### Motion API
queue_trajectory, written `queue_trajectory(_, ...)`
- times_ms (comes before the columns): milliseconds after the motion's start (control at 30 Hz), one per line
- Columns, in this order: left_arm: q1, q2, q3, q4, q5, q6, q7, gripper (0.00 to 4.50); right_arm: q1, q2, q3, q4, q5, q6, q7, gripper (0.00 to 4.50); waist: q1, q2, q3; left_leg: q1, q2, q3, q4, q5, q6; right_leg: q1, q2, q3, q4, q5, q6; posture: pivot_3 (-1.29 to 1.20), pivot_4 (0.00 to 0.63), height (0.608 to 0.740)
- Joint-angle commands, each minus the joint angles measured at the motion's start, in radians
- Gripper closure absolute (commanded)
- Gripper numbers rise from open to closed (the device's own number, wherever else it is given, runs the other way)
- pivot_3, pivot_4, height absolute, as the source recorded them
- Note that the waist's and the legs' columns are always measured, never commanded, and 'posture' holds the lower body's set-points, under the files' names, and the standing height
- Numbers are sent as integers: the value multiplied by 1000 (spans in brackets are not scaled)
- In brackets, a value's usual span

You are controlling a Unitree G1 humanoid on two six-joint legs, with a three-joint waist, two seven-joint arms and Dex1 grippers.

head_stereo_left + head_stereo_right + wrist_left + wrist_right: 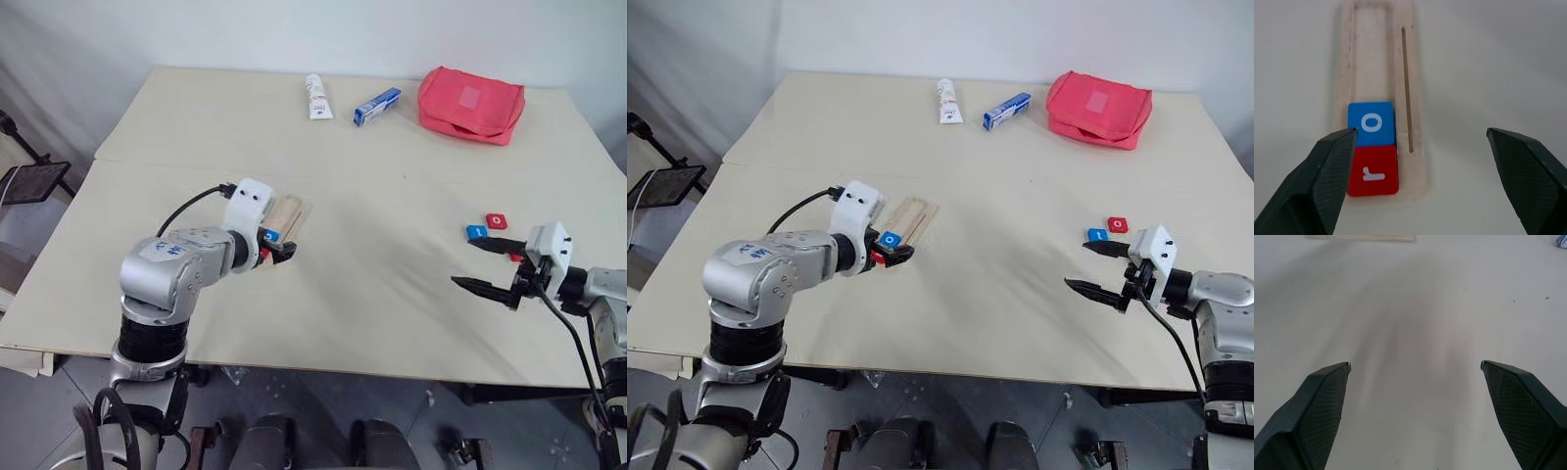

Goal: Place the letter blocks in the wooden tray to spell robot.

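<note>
From the head views, we are hovering our left gripper (893, 253) over the long pale wooden tray (916, 212); our right gripper (1104, 266) is waiting spread and empty, a blue square tile (1098, 235) and a red one (1118, 224) just beyond it. In the left wrist view, our released fingers (1327, 166) are framing the blue "o" block (1371, 123) and red "r" block (1373, 170) — seated touching in the tray's recess, starting the word.

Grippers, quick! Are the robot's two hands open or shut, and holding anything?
Left gripper: open, holding nothing, above the wooden tray.
Right gripper: open, holding nothing, over bare table.
</note>
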Motion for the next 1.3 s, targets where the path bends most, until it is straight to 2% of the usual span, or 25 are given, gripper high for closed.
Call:
queue_trajectory(33,-32,-16,11,2,54,30,47,0,15,-7,-20,-35,12,-3,-4,34,1,0,0,0,0,0,0,0,0,0,0,1,0,0,0,0,150,740)
queue_trajectory(533,-28,-19,21,71,79,27,26,0,85,-9,-38,-90,27,11,-35,34,3,0,0,0,-1,-1,0,0,0,0,0,2,0,0,0,0,150,740)
queue_trajectory(1067,-16,25,-62,158,83,-31,-30,0,114,-13,-47,-112,28,15,-63,34,4,0,0,0,-1,-1,1,0,0,1,-1,2,0,0,0,0,150,740)
queue_trajectory(1100,-13,27,-67,155,86,-29,-28,313,115,-13,-47,-113,27,15,-64,0,4,0,0,0,-1,-1,1,0,0,1,-1,2,0,0,0,0,150,740)
queue_trajectory(1167,-5,43,-87,149,79,-36,-44,589,114,-13,-47,-112,26,13,-67,0,4,0,0,0,-1,-1,1,0,0,1,-1,2,0,0,0,0,150,740)
queue_trajectory(1267,4,87,-130,138,70,-101,-95,1465,112,-13,-46,-111,25,12,-72,0,2,0,0,1,-1,0,1,0,0,1,-1,2,0,0,0,0,150,740)
queue_trajectory(1300,5,105,-146,137,70,-125,-112,1465,111,-14,-46,-111,25,12,-73,0,2,0,0,1,-1,0,1,0,0,1,0,2,0,0,0,0,150,740)
